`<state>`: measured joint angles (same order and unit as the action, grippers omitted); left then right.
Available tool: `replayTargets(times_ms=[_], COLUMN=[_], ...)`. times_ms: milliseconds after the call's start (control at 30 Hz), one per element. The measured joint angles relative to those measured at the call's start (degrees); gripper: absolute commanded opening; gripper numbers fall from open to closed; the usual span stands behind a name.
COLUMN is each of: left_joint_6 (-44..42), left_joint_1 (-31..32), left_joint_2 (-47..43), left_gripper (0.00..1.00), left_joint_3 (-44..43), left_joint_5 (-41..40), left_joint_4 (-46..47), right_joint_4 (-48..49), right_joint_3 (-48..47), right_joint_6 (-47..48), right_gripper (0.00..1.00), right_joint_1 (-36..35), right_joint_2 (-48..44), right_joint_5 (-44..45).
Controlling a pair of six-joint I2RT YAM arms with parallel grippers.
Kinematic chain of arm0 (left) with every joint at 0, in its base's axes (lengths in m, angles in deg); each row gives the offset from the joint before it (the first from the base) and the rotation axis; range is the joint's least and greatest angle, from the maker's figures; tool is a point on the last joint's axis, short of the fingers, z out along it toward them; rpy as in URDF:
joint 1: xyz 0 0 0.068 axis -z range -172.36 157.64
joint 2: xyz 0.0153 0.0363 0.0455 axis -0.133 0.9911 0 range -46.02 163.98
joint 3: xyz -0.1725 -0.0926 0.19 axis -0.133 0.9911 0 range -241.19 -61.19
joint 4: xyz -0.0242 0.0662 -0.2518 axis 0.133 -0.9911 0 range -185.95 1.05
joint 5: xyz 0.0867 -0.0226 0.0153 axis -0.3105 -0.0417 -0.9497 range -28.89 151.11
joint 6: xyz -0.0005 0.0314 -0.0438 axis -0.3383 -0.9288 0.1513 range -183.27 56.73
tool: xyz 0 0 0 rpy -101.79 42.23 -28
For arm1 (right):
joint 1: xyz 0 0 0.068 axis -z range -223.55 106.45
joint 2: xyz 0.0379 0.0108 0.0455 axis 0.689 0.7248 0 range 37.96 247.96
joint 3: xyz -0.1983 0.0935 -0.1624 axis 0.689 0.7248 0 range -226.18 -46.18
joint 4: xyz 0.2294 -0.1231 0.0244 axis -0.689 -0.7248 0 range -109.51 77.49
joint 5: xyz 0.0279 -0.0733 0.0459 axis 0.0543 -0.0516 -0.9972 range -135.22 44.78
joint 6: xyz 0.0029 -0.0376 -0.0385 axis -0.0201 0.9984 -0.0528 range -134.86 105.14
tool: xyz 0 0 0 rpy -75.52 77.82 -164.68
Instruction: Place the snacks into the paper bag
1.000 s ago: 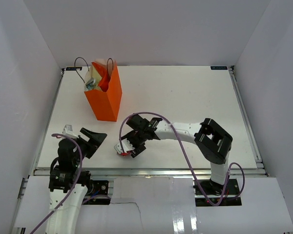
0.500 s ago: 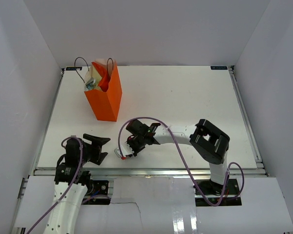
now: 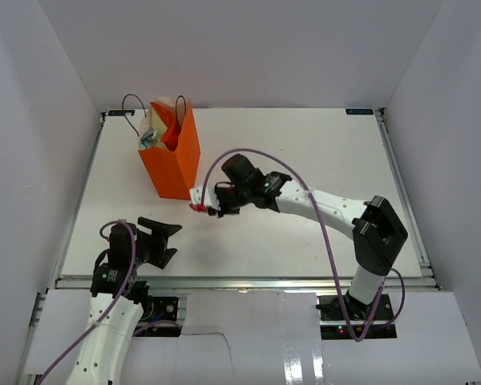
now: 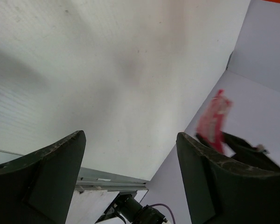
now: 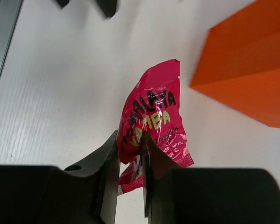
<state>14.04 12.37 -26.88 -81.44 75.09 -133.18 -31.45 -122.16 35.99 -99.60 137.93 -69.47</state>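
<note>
Surface: white table, matte, fine ribbed grain in wrist views; metal rail along near edge.
Room: plain white enclosure w/ back wall, L wall, R wall; the side walls slant in twd the table.
Paper bag: orange, upright, far-L part of table; thin black cord handles on top; red-orange chip bag + pale wrapper poking out of the mouth.
R gripper: fingers pinched together on lower part of pink candy; arm stretched across the table centre.
Pink candy: crinkled wrapper, black + green print, upright in the pinch, over the table just beside the bag's near-R corner, not touching it.
L gripper: fingers wide apart; low by front-L edge, well apart from the bag.
L wrist view: pink candy shows blurred across the table.
</note>
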Motion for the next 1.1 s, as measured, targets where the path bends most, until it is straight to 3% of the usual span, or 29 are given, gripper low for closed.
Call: replayTargets(times_ms=[233, 367, 500, 733, 867, 1100], left_joint_6=[-2.3, -3.4, -4.5, -5.1, -5.2, -5.8], left_joint_1=[0.0, 0.0, 0.0, 0.0, 0.0, 0.0], left_joint_2=[0.0, 0.1, 0.5, -1.2, -2.1, -2.1], left_gripper=[0.89, 0.89, 0.89, 0.89, 0.89, 0.9], left_joint_3=[0.0, -0.1, -0.4, -0.4, -0.4, -0.4], left_joint_5=[1.8, 2.5, 3.2, 3.9, 4.1, 4.3], left_joint_4=[6.3, 8.5, 9.1, 9.5, 9.5, 9.5], right_joint_4=[1.0, 6.3, 14.9, 23.4, 25.6, 29.4], right_joint_3=[-23.6, -36.8, -38.9, -47.5, -49.1, -49.5], right_joint_6=[-16.2, -28.9, -41.1, -55.5, -58.2, -57.8], right_gripper=[0.08, 0.1, 0.11, 0.12, 0.22, 0.22], right_joint_1=[0.8, 0.7, 0.7, 0.8, 0.7, 0.7], right_joint_2=[-0.6, 2.1, 4.2, 18.4, 24.1, 27.0], right_joint_5=[0.5, 1.0, 2.9, 9.1, 14.6, 22.9])
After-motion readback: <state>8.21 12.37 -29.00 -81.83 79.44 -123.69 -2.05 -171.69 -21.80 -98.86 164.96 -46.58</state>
